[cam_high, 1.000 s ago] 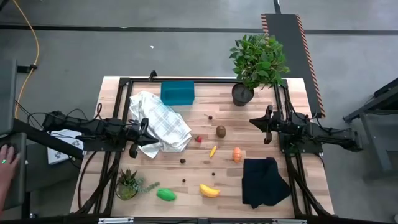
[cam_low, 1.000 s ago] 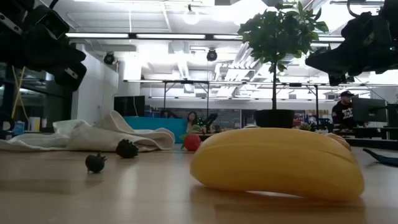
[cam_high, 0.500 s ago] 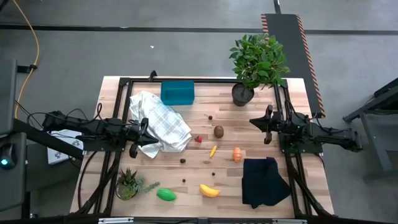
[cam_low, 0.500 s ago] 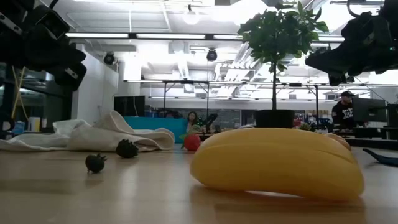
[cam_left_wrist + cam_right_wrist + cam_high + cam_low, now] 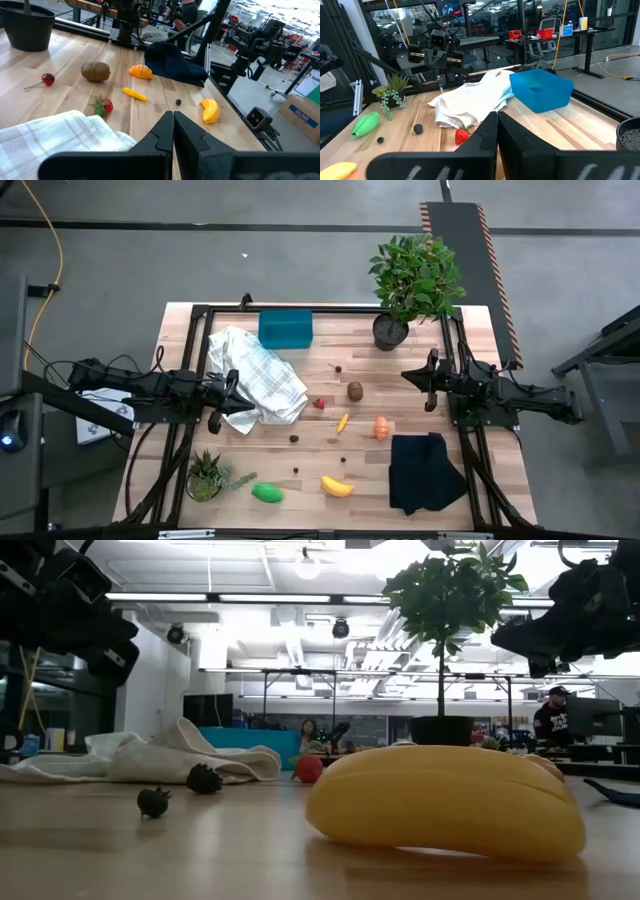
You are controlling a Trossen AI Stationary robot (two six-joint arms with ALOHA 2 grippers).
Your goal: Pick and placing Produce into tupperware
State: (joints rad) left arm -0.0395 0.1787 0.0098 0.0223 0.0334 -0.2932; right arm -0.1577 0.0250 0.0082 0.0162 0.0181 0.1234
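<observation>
Teal tupperware (image 5: 285, 329) stands empty at the far edge of the surface, beside the white cloth (image 5: 255, 377). Banana (image 5: 337, 486), carrot (image 5: 381, 427), kiwi (image 5: 355, 390) and strawberry (image 5: 320, 404) lie scattered mid-surface. Left end effector (image 5: 234, 391) and right end effector (image 5: 424, 379) hover closed, holding nothing.

Two dark, matte black jointed arms, left arm (image 5: 150, 388) trailing black cables at nine o'clock, right arm (image 5: 500, 395) boxy at three o'clock, smooth angular black fingers (image 5: 160, 135)

Robotics lab: workbenches (image 5: 485, 42), exposed ceiling ducts (image 5: 330, 640).
</observation>
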